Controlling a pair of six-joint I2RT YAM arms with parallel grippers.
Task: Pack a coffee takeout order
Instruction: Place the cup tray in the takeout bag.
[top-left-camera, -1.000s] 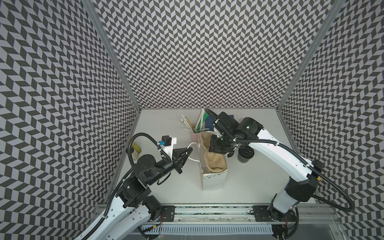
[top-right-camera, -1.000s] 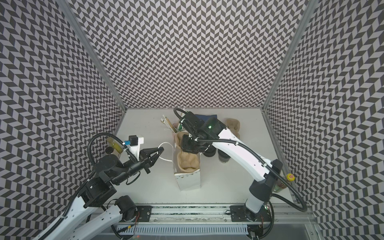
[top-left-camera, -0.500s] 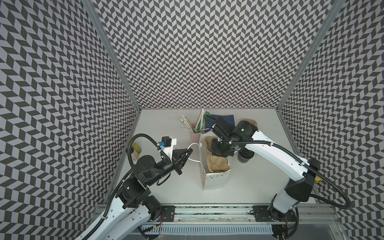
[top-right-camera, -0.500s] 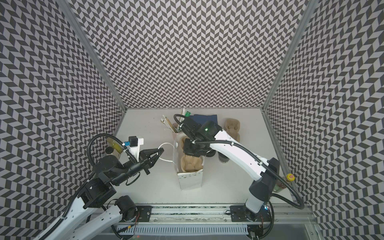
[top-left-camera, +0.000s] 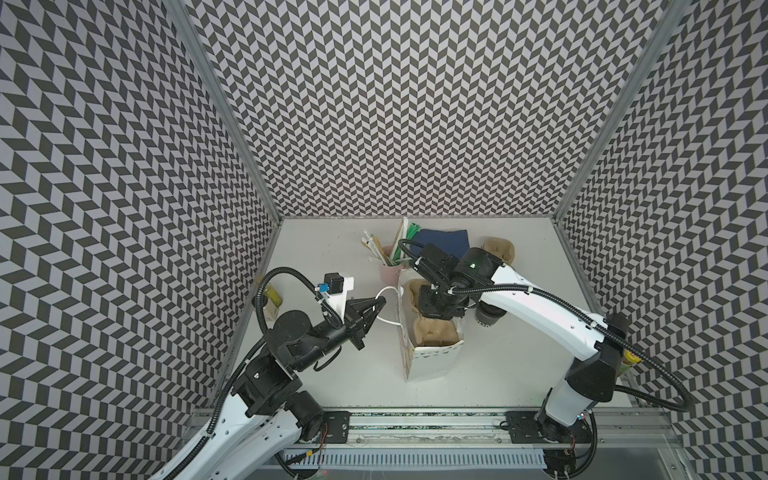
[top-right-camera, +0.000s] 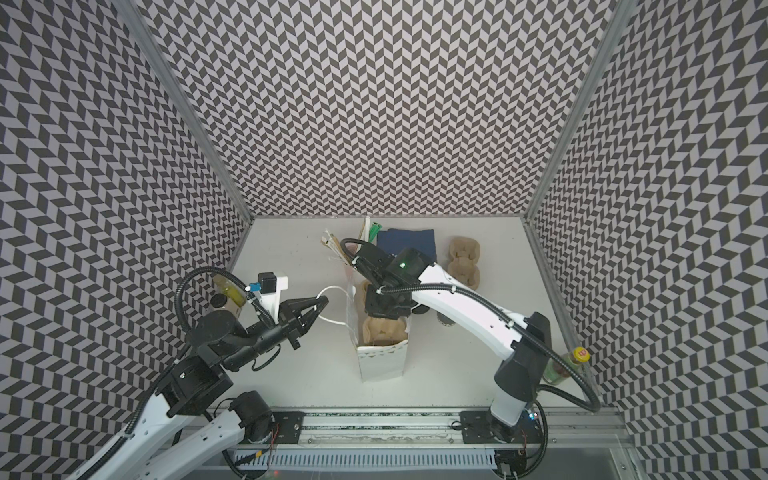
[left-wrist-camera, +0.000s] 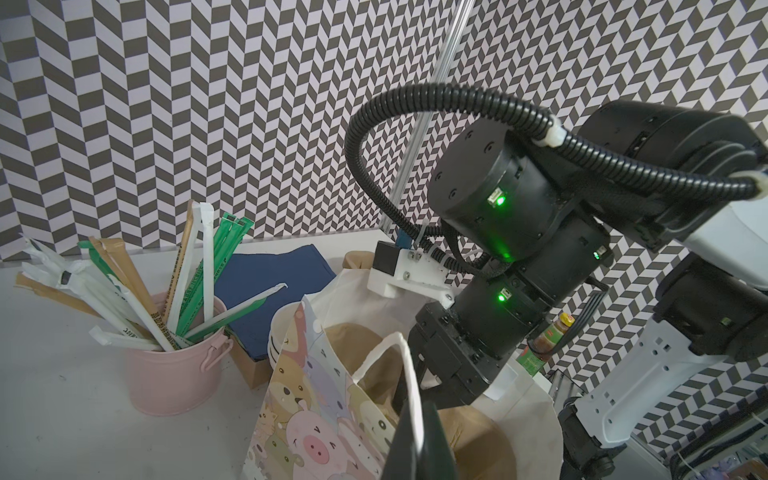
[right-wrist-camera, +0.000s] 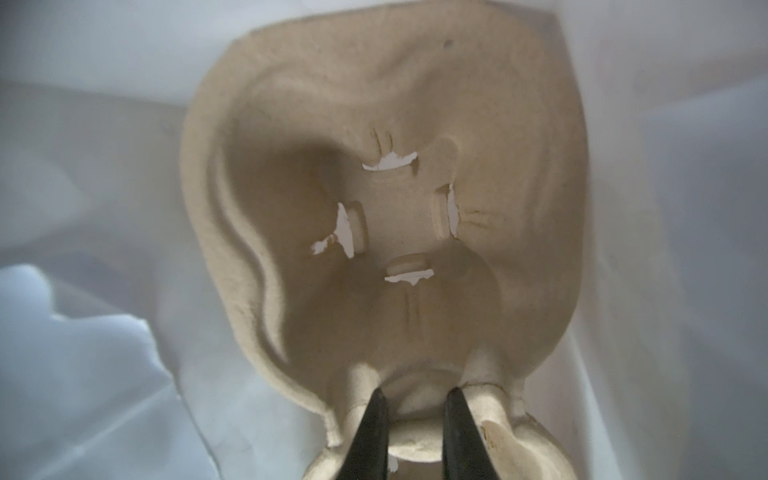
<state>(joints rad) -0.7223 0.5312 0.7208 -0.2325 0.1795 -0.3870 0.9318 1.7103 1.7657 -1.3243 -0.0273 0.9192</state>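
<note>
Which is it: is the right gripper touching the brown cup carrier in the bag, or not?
Touching. The right wrist view shows the right gripper clamped on the middle ridge of the cup carrier, with no gap.

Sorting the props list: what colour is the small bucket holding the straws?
The bucket is pale pink, clearest in the left wrist view.
</note>
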